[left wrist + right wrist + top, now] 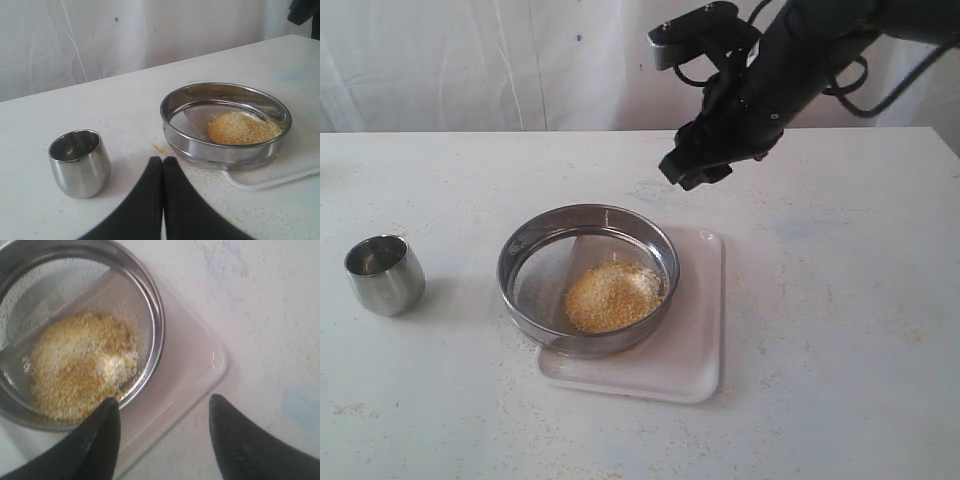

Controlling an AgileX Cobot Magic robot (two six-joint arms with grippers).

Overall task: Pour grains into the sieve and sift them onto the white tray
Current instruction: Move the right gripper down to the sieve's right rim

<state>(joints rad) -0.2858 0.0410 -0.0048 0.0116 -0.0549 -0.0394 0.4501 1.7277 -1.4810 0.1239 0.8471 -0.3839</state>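
The round metal sieve (588,278) rests on the left part of the white tray (692,340). A heap of yellowish grains (612,297) with paler bits lies on its mesh, seen too as grains (243,128) and grains (80,363). My right gripper (698,168) hangs open in the air behind and right of the sieve; its fingers frame the tray's edge (200,372) from above. My left gripper (163,161) is shut and empty, well above the table in front of the steel cup (79,162) and the sieve (225,125). It is outside the exterior view.
The small steel cup (384,274) stands upright at the table's left. Scattered grains (161,148) dot the tabletop beside the sieve. A white backdrop hangs behind the table.
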